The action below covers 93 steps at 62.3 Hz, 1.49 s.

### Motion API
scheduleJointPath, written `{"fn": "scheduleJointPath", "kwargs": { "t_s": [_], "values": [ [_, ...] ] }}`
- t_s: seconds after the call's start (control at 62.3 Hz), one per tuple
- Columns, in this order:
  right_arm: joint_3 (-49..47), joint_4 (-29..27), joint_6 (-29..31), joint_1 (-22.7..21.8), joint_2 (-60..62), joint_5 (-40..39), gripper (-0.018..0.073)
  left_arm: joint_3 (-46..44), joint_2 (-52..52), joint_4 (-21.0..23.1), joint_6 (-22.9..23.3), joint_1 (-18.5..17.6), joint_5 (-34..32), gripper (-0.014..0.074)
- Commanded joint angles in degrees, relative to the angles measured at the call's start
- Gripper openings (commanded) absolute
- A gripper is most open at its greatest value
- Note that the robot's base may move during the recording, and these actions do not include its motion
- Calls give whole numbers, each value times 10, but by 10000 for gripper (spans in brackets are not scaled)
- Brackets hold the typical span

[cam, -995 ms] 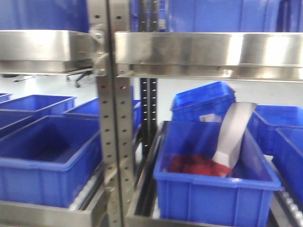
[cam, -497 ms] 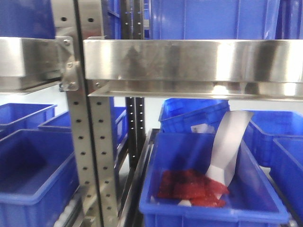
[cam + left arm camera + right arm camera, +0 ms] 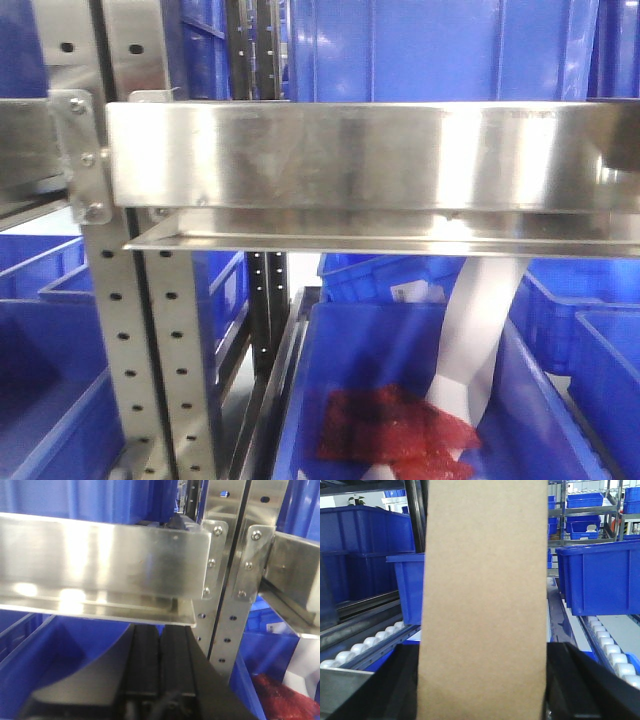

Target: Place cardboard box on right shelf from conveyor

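Observation:
In the right wrist view the tan cardboard box (image 3: 482, 595) stands upright and fills the middle of the frame. My right gripper (image 3: 482, 680) is shut on it, one black finger (image 3: 402, 685) on each side. The right shelf (image 3: 350, 165), shiny steel with a tall front lip, spans the front view close ahead, bolted to a perforated upright (image 3: 135, 330). My left gripper (image 3: 161, 640) is shut with nothing in it, its fingers pressed together just below the lip of the neighbouring left shelf (image 3: 100, 560). The conveyor is out of view. Neither gripper shows in the front view.
Blue bins stand on the shelf and below it. One bin (image 3: 330, 400) under the lip holds red pieces (image 3: 395, 430) and a white sheet (image 3: 480, 330). Beside the box, roller tracks (image 3: 365, 645) carry more blue bins (image 3: 600, 575).
In the front view the right shelf's lip has grown larger and dropped lower, and the upright has slid left. The view has closed in on the shelf.

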State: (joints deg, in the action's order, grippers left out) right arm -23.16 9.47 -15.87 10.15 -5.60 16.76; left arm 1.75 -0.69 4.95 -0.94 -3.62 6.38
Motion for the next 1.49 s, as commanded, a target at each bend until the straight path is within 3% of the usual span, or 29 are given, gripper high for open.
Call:
{"fn": "scheduleJointPath", "kwargs": {
  "t_s": [0.0,0.481,0.802,1.187,1.476],
  "values": [
    [-19,2,5,-2,-8,-64,402,-2,-6,3,3,0,-47,-119],
    [-19,3,5,-2,-8,-64,402,-2,-6,3,3,0,-47,-119],
    [-36,84,5,-2,-23,-79,402,-2,-6,3,3,0,-47,-119],
    [-190,235,5,-2,-206,-68,402,-2,-6,3,3,0,-47,-119],
    [-271,438,5,28,-365,-52,402,-2,-6,3,3,0,-47,-119]
  ]
}}
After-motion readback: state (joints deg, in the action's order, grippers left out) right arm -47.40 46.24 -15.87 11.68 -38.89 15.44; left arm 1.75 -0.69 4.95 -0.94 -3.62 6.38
